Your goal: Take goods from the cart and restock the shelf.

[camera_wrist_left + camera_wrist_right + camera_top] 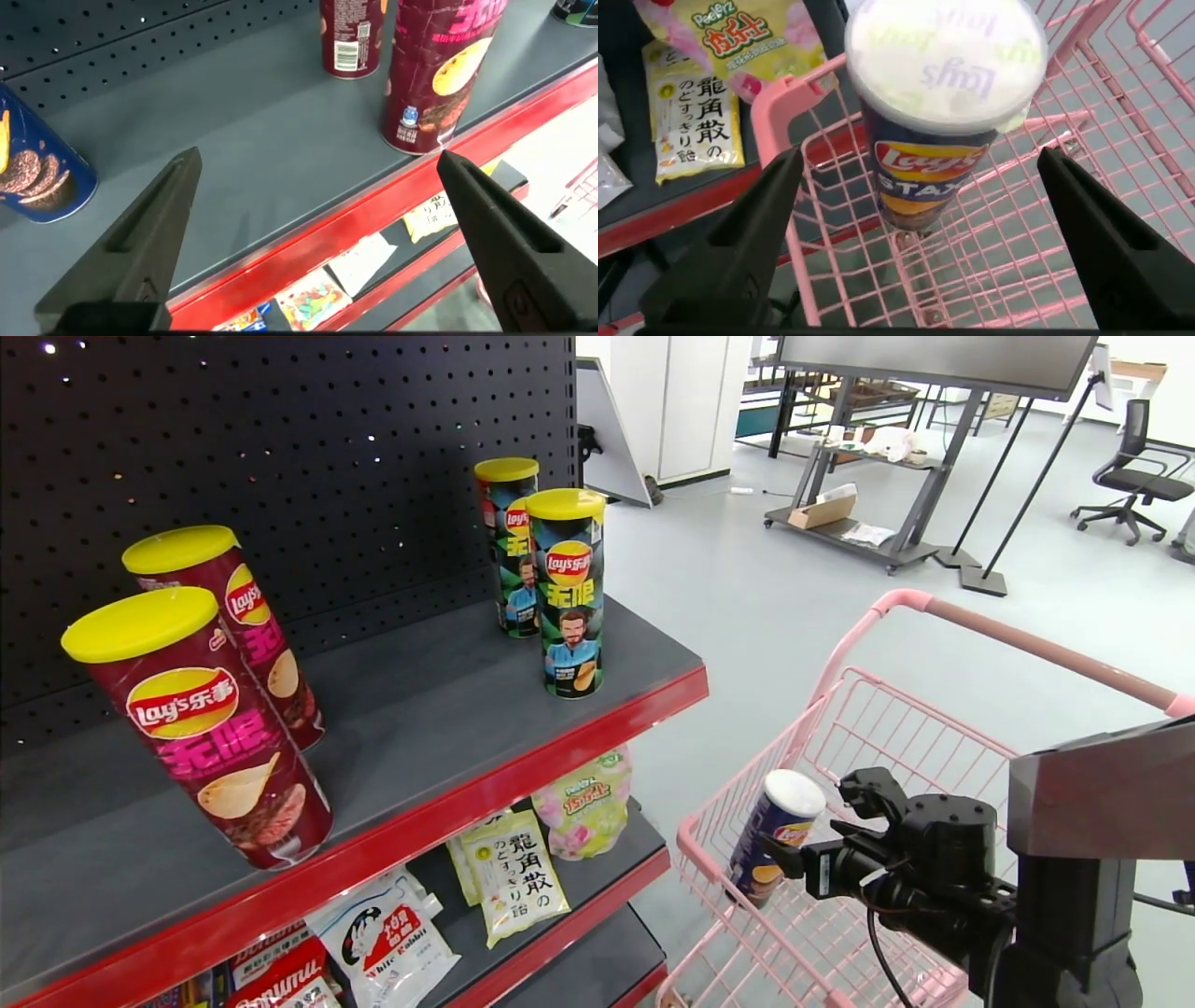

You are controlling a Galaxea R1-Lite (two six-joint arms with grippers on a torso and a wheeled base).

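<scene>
1. I'm looking at a mock shop aisle: a red-edged shelf (420,709) with a black pegboard back (327,457), stocked with crisp tubes (210,728).
2. Snack bags (513,873) lie on the tier below, and a pink shopping cart (1027,644) stands beside it.
3. Behind, I see an office chair (1134,467) and a large screen (934,359) on a stand over open grey floor, so the aisle sits inside an office or lab.

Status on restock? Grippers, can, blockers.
Left gripper open, over the shelf. Right gripper open, fingers either side of the blue chips can, not gripping. Can stands in the pink cart, near its corner. Nothing between fingers and can.
</scene>
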